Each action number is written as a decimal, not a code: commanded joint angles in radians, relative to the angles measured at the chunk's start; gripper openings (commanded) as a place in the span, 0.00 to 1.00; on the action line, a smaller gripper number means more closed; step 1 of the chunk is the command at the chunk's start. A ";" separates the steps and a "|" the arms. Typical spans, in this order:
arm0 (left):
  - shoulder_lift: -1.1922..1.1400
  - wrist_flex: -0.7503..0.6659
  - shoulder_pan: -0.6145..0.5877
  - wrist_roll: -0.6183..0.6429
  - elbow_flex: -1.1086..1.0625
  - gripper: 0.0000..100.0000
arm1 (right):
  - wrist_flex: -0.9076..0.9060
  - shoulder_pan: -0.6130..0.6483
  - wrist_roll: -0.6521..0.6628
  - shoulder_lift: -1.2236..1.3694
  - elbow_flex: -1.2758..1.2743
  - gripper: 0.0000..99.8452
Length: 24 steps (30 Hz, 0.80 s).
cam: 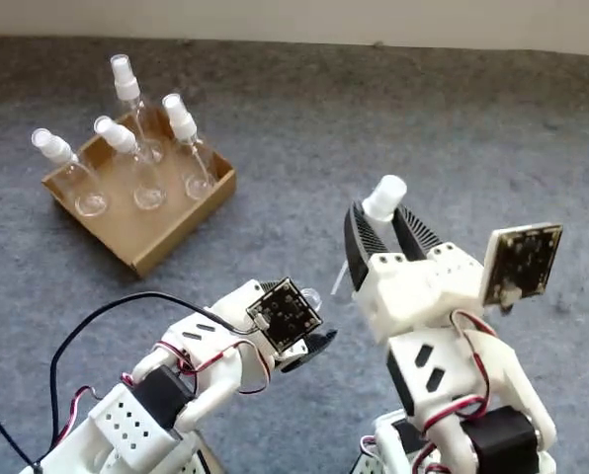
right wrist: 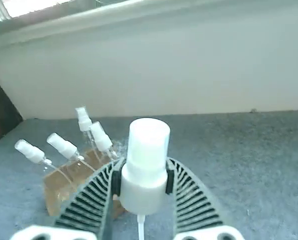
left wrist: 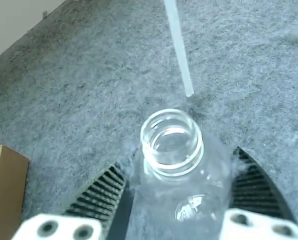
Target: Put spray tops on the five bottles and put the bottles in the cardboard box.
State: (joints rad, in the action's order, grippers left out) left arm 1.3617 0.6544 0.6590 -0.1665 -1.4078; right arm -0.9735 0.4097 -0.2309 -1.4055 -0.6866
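A clear bottle [left wrist: 173,150] with an open neck stands between the fingers [left wrist: 101,192] of my left gripper [left wrist: 176,197], which is shut on it; in the high view its neck [cam: 310,296] peeks out beside the left wrist camera. My right gripper [cam: 381,222] is shut on a white spray top [cam: 384,197], held upright above the carpet. The top's thin dip tube [left wrist: 178,50] hangs down, and its end sits just beyond the bottle's mouth, not inside it. In the right wrist view the spray top [right wrist: 145,160] sits clamped between both fingers [right wrist: 96,192].
A cardboard box [cam: 181,229] lies at the far left on the grey carpet [cam: 393,118]. Several clear bottles with white spray tops [cam: 126,79] stand in it, leaning. Its corner [left wrist: 4,185] shows beside the left gripper. A pale wall [right wrist: 189,65] rises behind the carpet.
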 commanded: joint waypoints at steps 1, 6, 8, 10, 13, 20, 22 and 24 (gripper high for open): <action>0.004 0.008 -0.007 -0.002 0.071 0.20 | 0.056 0.021 -0.009 -0.025 0.004 0.01; 0.004 0.041 -0.010 -0.002 0.097 0.20 | 0.056 0.021 -0.009 -0.035 0.002 0.01; 0.004 0.040 -0.012 -0.002 0.094 0.20 | 0.056 0.024 -0.009 -0.035 0.002 0.01; 0.004 0.040 -0.013 -0.002 0.096 0.20 | 0.056 0.027 -0.011 -0.036 0.002 0.01; 0.002 0.040 -0.015 0.014 0.099 0.20 | 0.056 0.027 -0.078 -0.036 0.002 0.01; 0.002 0.046 -0.013 0.061 0.142 0.20 | 0.056 0.027 -0.094 -0.036 0.002 0.01; 0.002 0.046 -0.015 0.061 0.142 0.20 | 0.056 0.027 -0.095 -0.036 0.002 0.01; 0.002 0.044 -0.015 0.061 0.142 0.20 | 0.056 0.027 -0.098 -0.036 0.002 0.01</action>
State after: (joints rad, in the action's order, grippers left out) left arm 1.3617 0.6958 0.6575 -0.1204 -1.3341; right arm -0.9490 0.4250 -0.3168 -1.4392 -0.6851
